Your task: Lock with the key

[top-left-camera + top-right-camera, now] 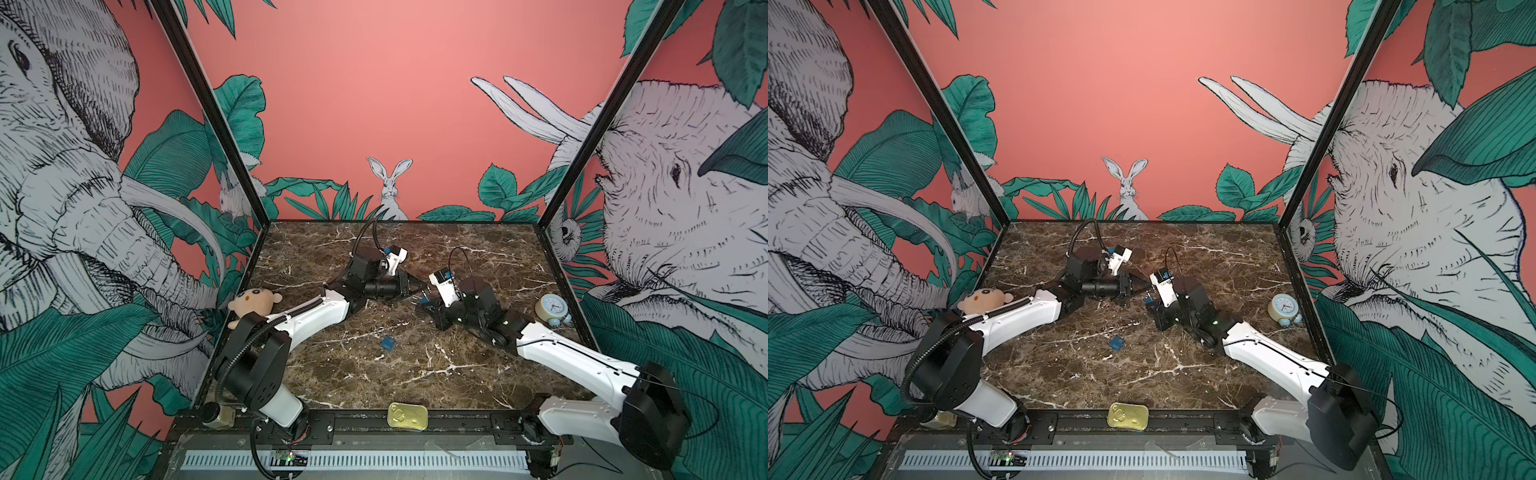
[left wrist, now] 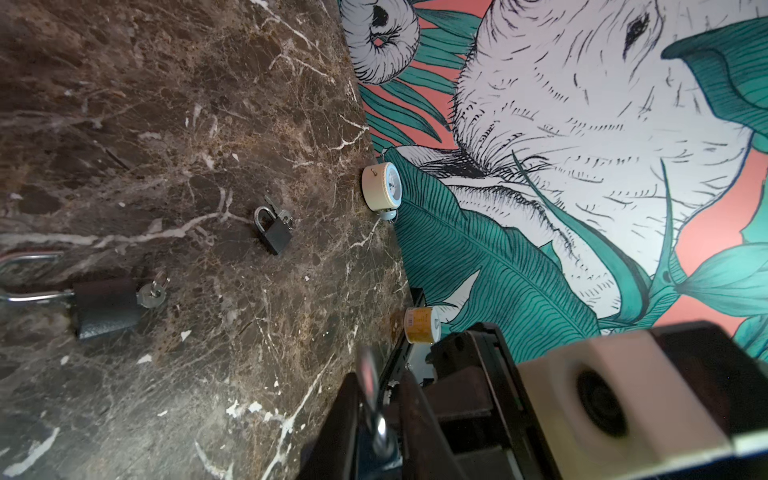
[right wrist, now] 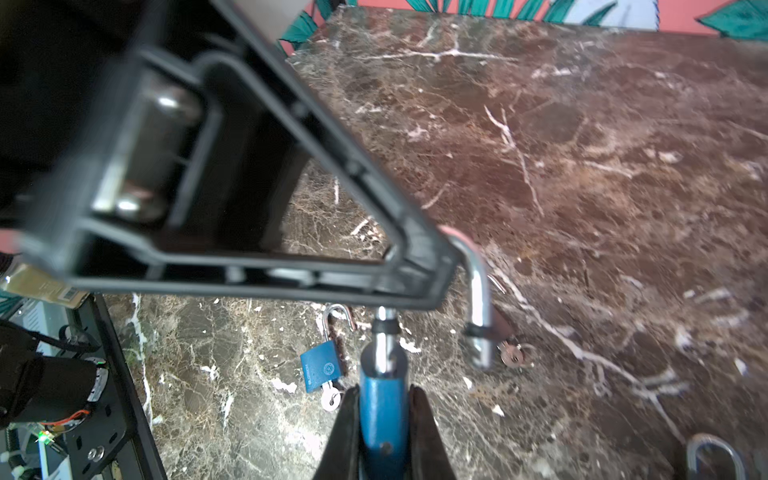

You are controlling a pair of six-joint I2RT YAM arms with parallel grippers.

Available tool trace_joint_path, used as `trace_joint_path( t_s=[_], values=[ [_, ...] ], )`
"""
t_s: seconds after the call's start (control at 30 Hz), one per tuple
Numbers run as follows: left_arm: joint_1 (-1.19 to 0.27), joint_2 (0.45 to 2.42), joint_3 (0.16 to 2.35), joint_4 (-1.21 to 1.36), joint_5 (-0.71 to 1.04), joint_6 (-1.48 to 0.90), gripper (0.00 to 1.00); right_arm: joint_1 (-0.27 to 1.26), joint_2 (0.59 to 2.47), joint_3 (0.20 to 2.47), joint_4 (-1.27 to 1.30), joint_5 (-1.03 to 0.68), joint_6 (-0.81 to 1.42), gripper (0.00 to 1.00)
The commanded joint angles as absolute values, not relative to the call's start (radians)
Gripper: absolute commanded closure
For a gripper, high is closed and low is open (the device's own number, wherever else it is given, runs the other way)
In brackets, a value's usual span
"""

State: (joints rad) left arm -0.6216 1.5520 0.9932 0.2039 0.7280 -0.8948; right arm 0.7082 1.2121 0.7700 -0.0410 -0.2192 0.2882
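My right gripper point(image 3: 384, 388) is shut on the body of a blue padlock point(image 3: 382, 399), whose silver shackle point(image 3: 478, 291) stands swung open. Both top views show this padlock point(image 1: 424, 300) held well above the marble, mid-table. My left gripper point(image 2: 380, 376) is at the shackle point(image 2: 369, 370). Its jaws stand slightly open, with the shackle between them and a gap on one side. The two grippers meet tip to tip in both top views point(image 1: 419, 287) point(image 1: 1142, 286). The held padlock's key is hidden.
A small blue padlock point(image 3: 322, 370) with a key point(image 3: 330, 399) lies on the marble point(image 1: 387, 343). A black padlock point(image 2: 272, 232) and a dark grey one point(image 2: 108, 307) lie with keys. A plush toy point(image 1: 253, 301), an alarm clock point(image 1: 552, 309) and a tin point(image 1: 407, 415) sit at the edges.
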Motion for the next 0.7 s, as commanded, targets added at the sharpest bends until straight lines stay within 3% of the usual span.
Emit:
trace_joint_path(
  t_s=[0.0,0.23,0.47,0.67],
  values=[
    [-0.622,1.475,1.041,0.095,0.644,-0.764,0.71,0.696,1.162,0.801,-0.109,-0.214,0.286,1.0],
    [-0.621,1.429,1.031,0.029,0.573,-0.653,0.66,0.695,1.129,0.813,-0.197,-0.275,0.269,1.0],
    [-0.623,1.439,1.012,0.135,0.703,-0.642,0.58,0.696,1.149,0.857,-0.259,-0.447,0.266,1.0],
    [-0.636,1.511,1.022,0.227,0.823,-0.686,0.61,0.696,1.17,0.886,-0.292,-0.484,0.26,1.0]
  ],
)
